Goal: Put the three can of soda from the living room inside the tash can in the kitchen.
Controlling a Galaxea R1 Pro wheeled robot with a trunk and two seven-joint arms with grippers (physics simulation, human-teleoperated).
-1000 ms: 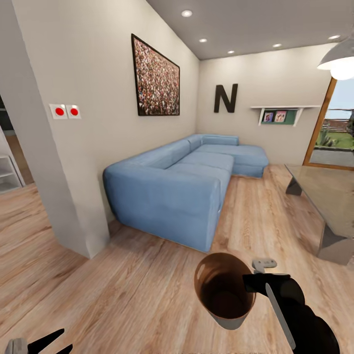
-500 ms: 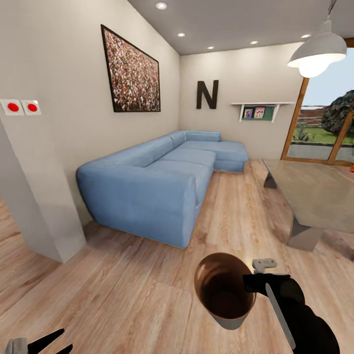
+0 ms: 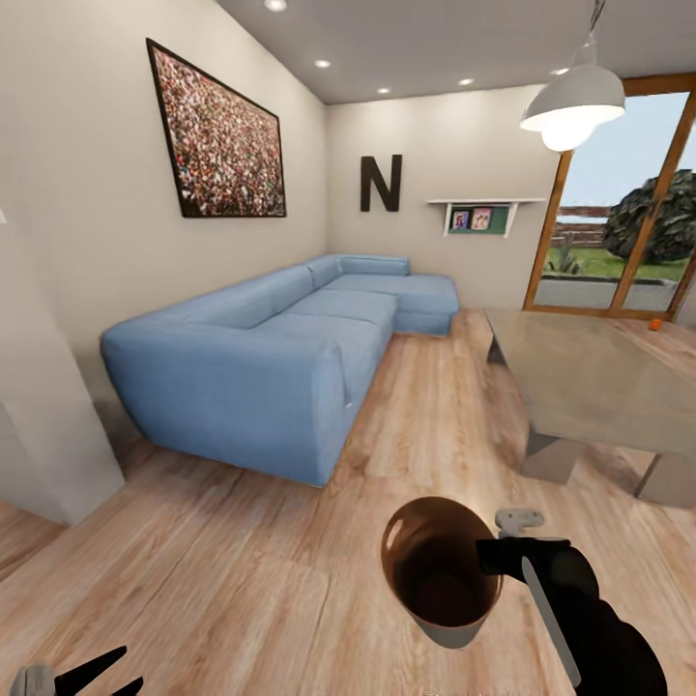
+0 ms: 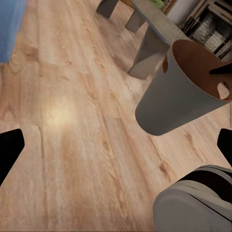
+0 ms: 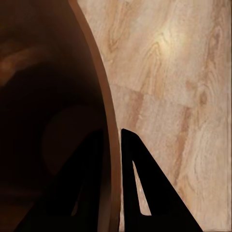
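Black right gripper (image 3: 493,559): fingers pinch the rim wall of the small round tapered bin, pale grey outside and glossy orange-brown inside (image 3: 440,570); in the right wrist view one finger (image 5: 84,188) lies inside the wall, the other outside.
Bin: carried off the floor, tilted, its mouth open toward the head camera, nothing seen inside.
Black left gripper (image 3: 92,677): low at the left, fingers spread, nothing between them.
Floor: pale wood planks (image 3: 242,570) under both arms.
Sofa: blue corner sofa (image 3: 280,358) against the wall, ahead and left.
Table: grey glass-topped coffee table (image 3: 599,382) ahead and right.
Small orange object (image 3: 656,325): on the floor beyond the table, too small to identify.
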